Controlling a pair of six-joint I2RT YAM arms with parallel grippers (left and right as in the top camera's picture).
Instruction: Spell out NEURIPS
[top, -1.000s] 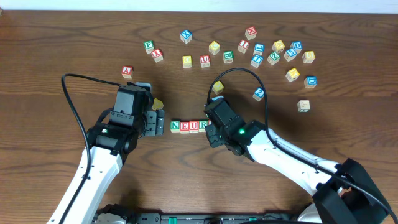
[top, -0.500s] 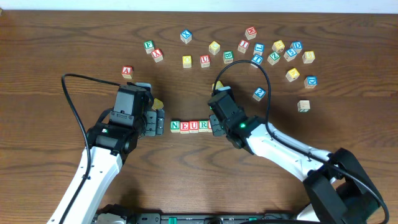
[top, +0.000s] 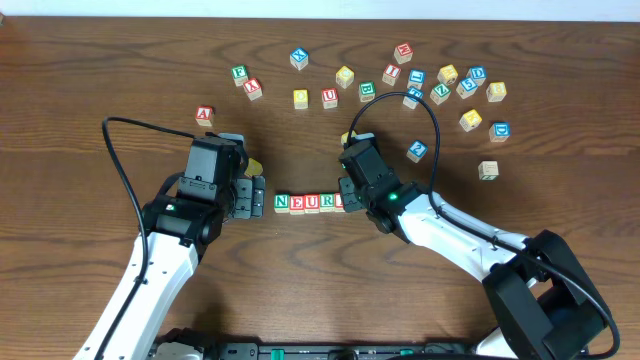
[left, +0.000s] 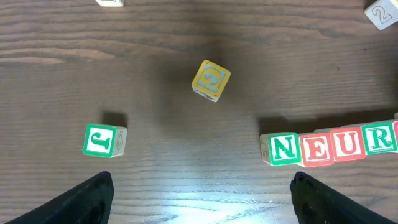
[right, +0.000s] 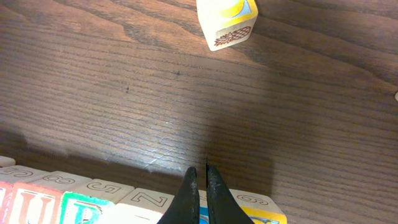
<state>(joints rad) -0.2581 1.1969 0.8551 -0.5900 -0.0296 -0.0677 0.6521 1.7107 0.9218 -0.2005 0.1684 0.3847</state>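
Note:
A row of wooden cubes lies mid-table, reading green N (top: 282, 203), red E (top: 297, 203), red U (top: 312, 203), green R (top: 327, 203). In the left wrist view the same N (left: 283, 149) and R (left: 379, 138) show at the right. My right gripper (top: 347, 200) covers the row's right end. Its fingertips are shut together (right: 200, 186) above a blue-faced cube (right: 205, 214) and a yellow-faced cube (right: 267, 214), gripping neither. Their letters are hidden. My left gripper (top: 258, 195) stands wide open and empty (left: 202, 205) just left of the N.
Several loose letter cubes are scattered at the back (top: 400, 85). A yellow cube (left: 211, 79) and a green J cube (left: 104, 140) lie ahead of the left gripper. Another yellow cube with a pineapple side (right: 227, 18) sits beyond the right gripper.
My right gripper has shifted toward the back along the row's end. The left arm has not moved.

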